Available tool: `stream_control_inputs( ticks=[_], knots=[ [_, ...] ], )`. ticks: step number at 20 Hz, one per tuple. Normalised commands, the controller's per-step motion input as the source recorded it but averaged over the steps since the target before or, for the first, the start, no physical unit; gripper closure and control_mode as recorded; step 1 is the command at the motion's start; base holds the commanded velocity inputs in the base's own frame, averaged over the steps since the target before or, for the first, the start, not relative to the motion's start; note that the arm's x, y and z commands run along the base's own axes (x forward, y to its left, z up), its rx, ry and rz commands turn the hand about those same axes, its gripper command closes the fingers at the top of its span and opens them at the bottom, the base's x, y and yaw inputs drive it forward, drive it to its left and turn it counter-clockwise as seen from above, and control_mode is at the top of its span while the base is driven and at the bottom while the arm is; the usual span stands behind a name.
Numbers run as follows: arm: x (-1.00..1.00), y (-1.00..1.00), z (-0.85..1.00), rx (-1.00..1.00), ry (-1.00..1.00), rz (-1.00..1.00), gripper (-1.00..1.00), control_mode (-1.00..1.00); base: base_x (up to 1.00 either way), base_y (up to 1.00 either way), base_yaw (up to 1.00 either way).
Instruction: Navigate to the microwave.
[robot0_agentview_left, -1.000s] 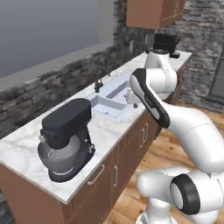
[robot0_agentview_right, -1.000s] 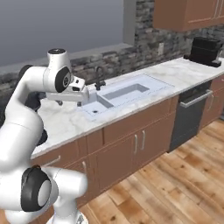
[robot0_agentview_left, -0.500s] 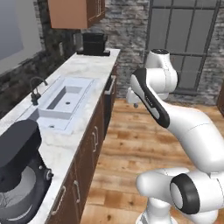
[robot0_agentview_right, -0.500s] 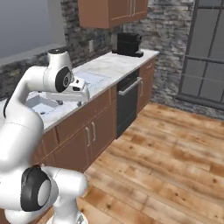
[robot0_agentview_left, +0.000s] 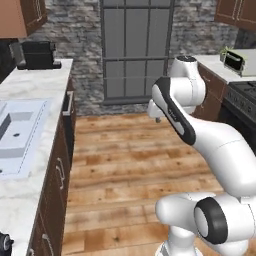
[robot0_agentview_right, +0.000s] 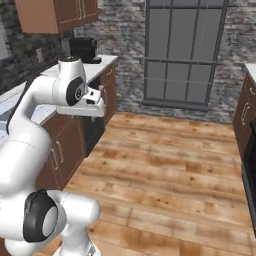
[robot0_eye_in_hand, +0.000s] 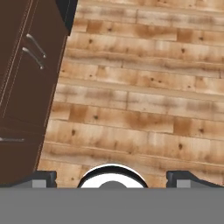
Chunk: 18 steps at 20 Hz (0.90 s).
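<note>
The microwave is out of view. My gripper (robot0_eye_in_hand: 113, 178) is open with nothing between its fingers, the two dark tips standing wide apart over the wooden floor (robot0_eye_in_hand: 144, 87). The hand is held at chest height beside the arm, seen as the gripper (robot0_agentview_right: 98, 100) near the left counter's end and again as the gripper (robot0_agentview_left: 154, 112) in front of the window wall.
A marble counter (robot0_agentview_left: 30, 95) with a sink (robot0_agentview_left: 15, 135) and a black coffee machine (robot0_agentview_left: 35, 54) runs along the left. A tall window (robot0_agentview_left: 137, 47) is ahead. A black toaster oven (robot0_agentview_left: 234, 60) and a gas stove (robot0_agentview_left: 245, 97) are at right. Dark cabinets (robot0_eye_in_hand: 22, 78) are below.
The base has turned right, so the whole scene has swung. The stand mixer and sink counter slid off to the left, and the window and open floor came ahead. The arm's pose is unchanged.
</note>
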Motion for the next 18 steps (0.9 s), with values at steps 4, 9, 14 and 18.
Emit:
stream_control_inputs(
  ticks=[4, 9, 14, 18],
  knots=[
    [0.0, 0.0, 0.0, 0.0, 0.0, 0.0, -1.0, 1.0, -0.54, -0.4, -0.27],
    [0.0, 0.0, 0.0, 0.0, 0.0, 0.0, -1.0, 1.0, -0.04, -0.07, -0.02],
    [0.0, 0.0, 0.0, 0.0, 0.0, 0.0, -1.0, 1.0, 0.78, -0.14, -0.1],
    [0.0, 0.0, 0.0, 0.0, 0.0, 0.0, -1.0, 1.0, 1.0, -0.16, -0.1]
  ],
)
